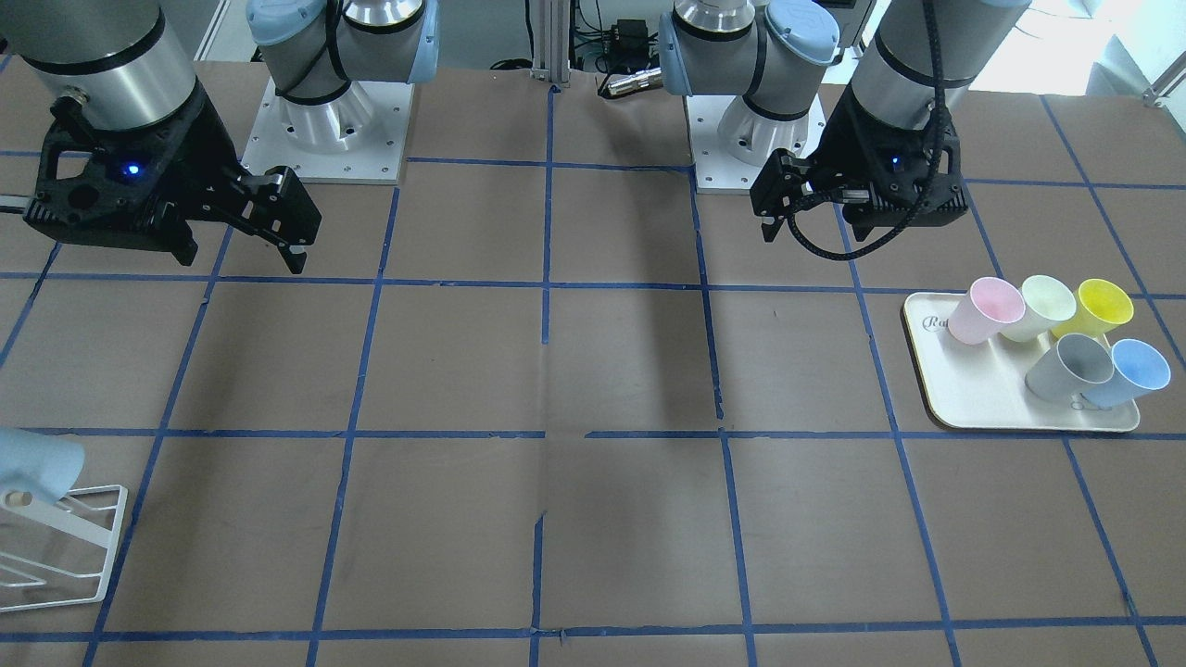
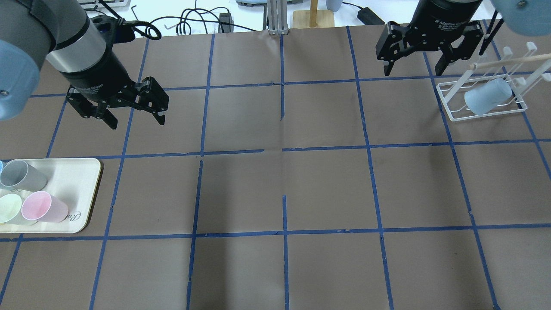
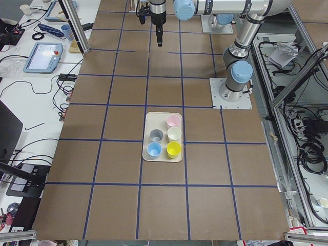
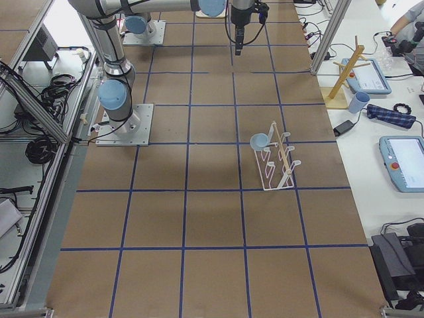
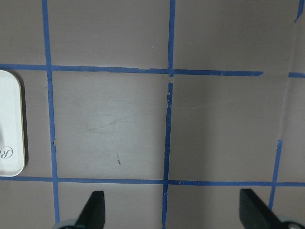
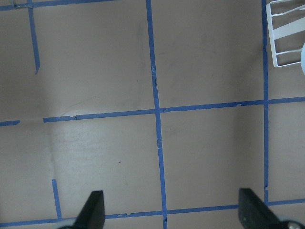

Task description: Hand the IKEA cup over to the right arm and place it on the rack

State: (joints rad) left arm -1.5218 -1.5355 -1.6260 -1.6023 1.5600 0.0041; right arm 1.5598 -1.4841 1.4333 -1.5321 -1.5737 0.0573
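Observation:
The IKEA cup (image 2: 488,102), a pale sky-blue tumbler, hangs tilted on a peg of the white wire rack (image 2: 452,113); both also show in the front view as cup (image 1: 32,468) and rack (image 1: 93,547). My right gripper (image 2: 413,69) hovers open and empty just left of and behind the rack, apart from the cup. The left gripper (image 2: 137,118) hangs open and empty over the table's left side, above bare brown paper. The wrist views show each pair of fingers spread, left gripper (image 5: 174,210) and right gripper (image 6: 167,210), with only the table between them.
A cream tray (image 2: 82,181) at the robot's left holds pink, pale green, yellow, grey and a second blue cup (image 1: 1130,371). Blue tape lines grid the brown table. A corner of the rack (image 6: 286,33) shows in the right wrist view.

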